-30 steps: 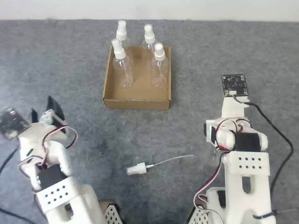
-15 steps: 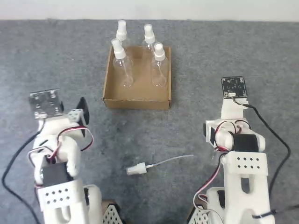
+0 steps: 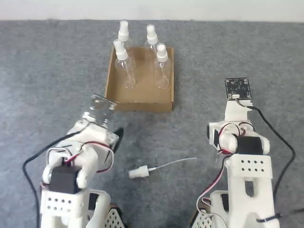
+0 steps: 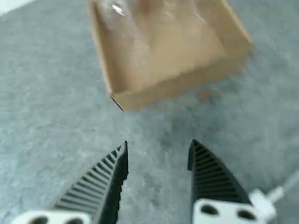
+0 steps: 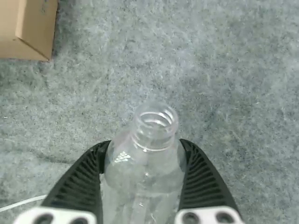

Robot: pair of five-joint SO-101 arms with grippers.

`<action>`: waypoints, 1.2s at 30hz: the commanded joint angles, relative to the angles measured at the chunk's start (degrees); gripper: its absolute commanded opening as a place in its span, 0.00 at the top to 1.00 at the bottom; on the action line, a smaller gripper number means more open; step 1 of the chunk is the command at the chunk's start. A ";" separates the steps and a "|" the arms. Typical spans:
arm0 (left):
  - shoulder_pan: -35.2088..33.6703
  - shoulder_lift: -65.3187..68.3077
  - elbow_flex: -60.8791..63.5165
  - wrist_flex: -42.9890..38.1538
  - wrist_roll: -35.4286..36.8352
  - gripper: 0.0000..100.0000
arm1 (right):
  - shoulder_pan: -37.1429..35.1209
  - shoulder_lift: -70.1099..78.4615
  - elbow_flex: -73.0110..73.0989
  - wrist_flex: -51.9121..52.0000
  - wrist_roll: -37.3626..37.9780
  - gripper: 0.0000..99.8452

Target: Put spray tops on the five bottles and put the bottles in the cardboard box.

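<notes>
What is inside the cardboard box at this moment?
Four clear bottles with white spray tops stand upright in the cardboard box. The rear pair's lower bodies are partly covered by the front pair, so their bases cannot be seen.

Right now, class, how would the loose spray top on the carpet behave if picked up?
The spray top looks small and plastic, so it is probably very light. Its long thin tube curves slightly, so it likely flexes and wobbles. Its round head, lying sideways, may roll if nudged.
</notes>
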State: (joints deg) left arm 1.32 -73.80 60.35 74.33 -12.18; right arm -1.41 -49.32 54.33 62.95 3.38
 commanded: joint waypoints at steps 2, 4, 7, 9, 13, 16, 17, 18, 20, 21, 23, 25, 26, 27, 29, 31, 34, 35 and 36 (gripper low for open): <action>3.52 -0.35 -3.03 2.90 -3.60 0.81 | 1.63 -2.15 -0.35 -1.10 -0.62 0.99; 3.52 -0.26 -2.95 2.90 -4.48 0.80 | 2.59 -2.15 -0.35 -1.36 -0.62 0.99; 3.69 -0.26 -2.95 3.87 -5.71 0.80 | 3.30 -2.07 -0.35 -1.45 -0.62 0.99; 4.92 -0.18 -2.59 4.13 -6.07 0.80 | 3.30 -2.07 -0.35 -1.36 -0.62 0.99; 8.18 0.44 -1.19 4.04 -6.07 0.80 | 3.21 -1.71 -0.35 -1.45 -0.62 0.99; 10.55 5.36 -1.63 4.04 -6.07 0.80 | 3.21 -1.63 -0.35 -1.45 -0.62 0.99; 11.60 7.82 -1.71 3.96 -6.07 0.80 | 3.21 -1.63 -0.35 -1.45 -0.62 0.99; 12.57 10.46 -2.15 3.87 -6.07 0.80 | 3.21 -1.63 -0.35 -1.45 -0.62 0.99; 14.07 15.56 -3.65 3.87 -6.07 0.80 | 3.21 -1.54 -0.35 -1.45 -0.62 0.99; 14.77 17.93 -4.44 4.04 -6.07 0.80 | 3.21 -1.54 -0.26 -1.45 -0.62 0.99; 16.62 21.71 -5.23 4.04 -6.07 0.80 | 3.21 -1.54 -0.26 -1.45 -0.62 0.99; 19.52 24.53 -5.32 3.78 -6.07 0.80 | 3.21 -1.54 -0.26 -1.45 -0.62 0.99; 21.01 25.67 -5.32 3.69 -6.07 0.80 | 3.21 -1.54 -0.26 -1.45 -0.62 0.99; 22.42 26.81 -5.41 3.69 -6.07 0.80 | 3.21 -1.54 -0.26 -1.45 -0.62 0.99; 25.14 28.84 -5.49 3.60 -6.15 0.80 | 3.21 -1.54 -0.26 -1.45 -0.62 0.99; 27.43 30.77 -5.49 3.25 -6.86 0.81 | 3.21 -1.54 -0.26 -1.45 -0.62 0.99; 29.36 34.11 -5.23 2.81 -9.67 0.81 | 3.21 -1.54 -0.26 -1.54 -0.62 0.99; 29.45 35.60 -5.23 2.55 -10.20 0.81 | 3.21 -1.54 -0.26 -1.54 -0.62 0.99; 29.54 37.10 -5.23 1.85 -10.55 0.81 | 3.21 -1.54 -0.26 -1.54 -0.62 0.99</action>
State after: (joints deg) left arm 29.63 -41.36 58.42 77.93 -20.44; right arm 1.05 -49.32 54.33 62.59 3.38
